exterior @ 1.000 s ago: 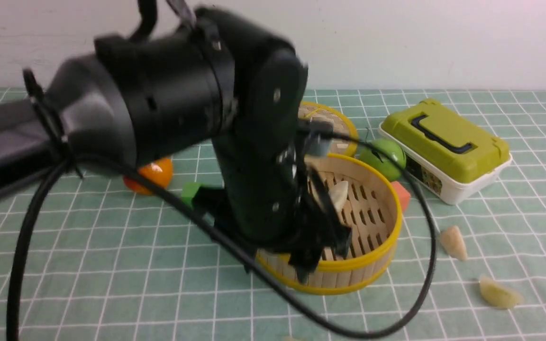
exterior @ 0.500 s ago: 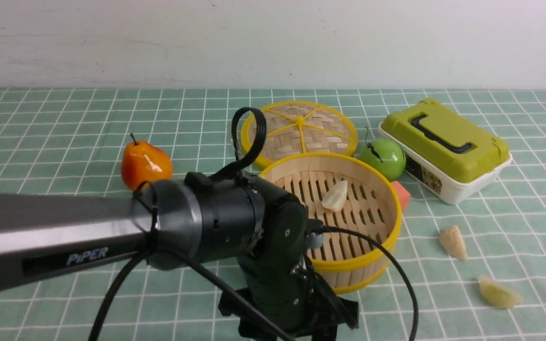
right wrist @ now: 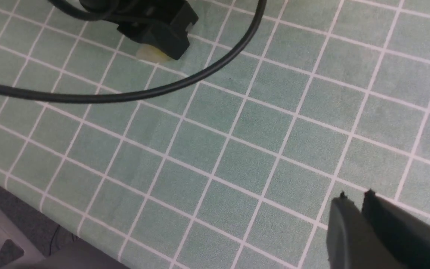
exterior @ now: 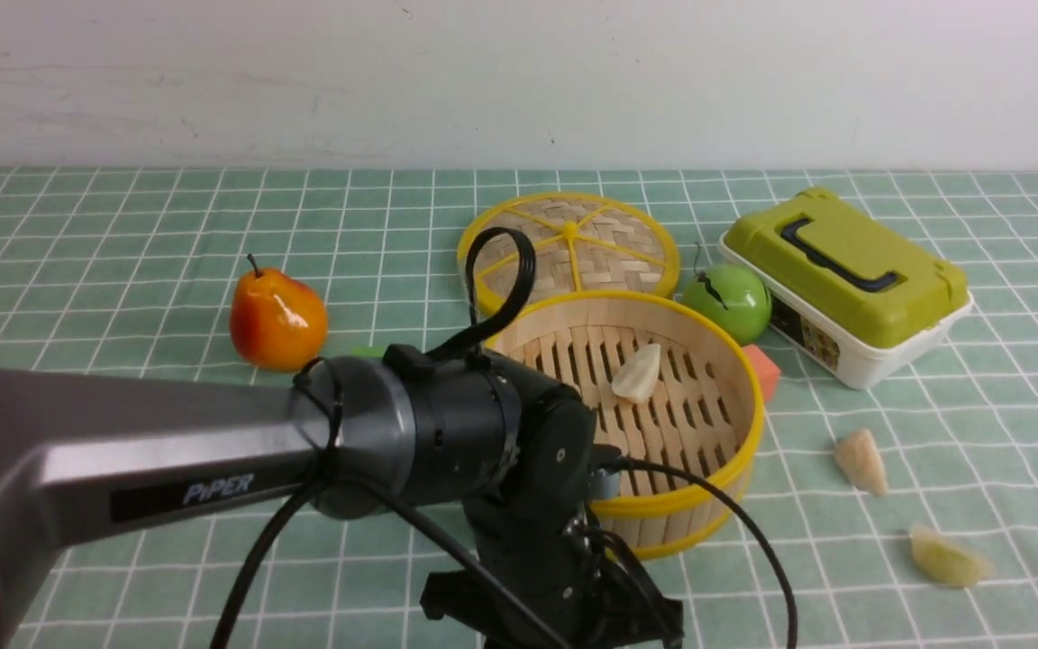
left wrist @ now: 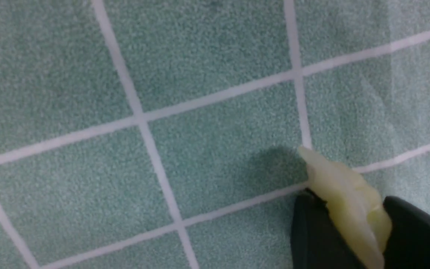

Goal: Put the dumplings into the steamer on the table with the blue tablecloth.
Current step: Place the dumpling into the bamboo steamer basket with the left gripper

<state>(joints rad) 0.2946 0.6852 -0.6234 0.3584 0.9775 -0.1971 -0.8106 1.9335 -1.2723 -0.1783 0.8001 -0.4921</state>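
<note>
My left gripper (left wrist: 347,200) is shut on one pale yellowish dumpling (left wrist: 343,194), low over the blue tablecloth (left wrist: 207,157) at the table's front edge. The right wrist view shows the same dumpling (right wrist: 150,55) under the left gripper (right wrist: 159,45). The left arm (exterior: 447,442) crosses in front of the steamer (exterior: 735,397), which holds one dumpling (exterior: 638,372). Two dumplings (exterior: 861,460) (exterior: 947,557) lie on the cloth right of the steamer. My right gripper (right wrist: 355,196) is shut and empty above bare cloth.
The steamer's woven lid (exterior: 569,243) lies behind it. A green apple (exterior: 726,302), an orange cube (exterior: 764,370) and a green lidded box (exterior: 843,270) stand at the right, a pear (exterior: 276,315) at the left. The left arm's cable (right wrist: 200,74) loops over the cloth.
The left arm swung from over the steamer down to the table's front edge. Its jaws closed from wide open onto a dumpling. The right gripper stayed shut.
</note>
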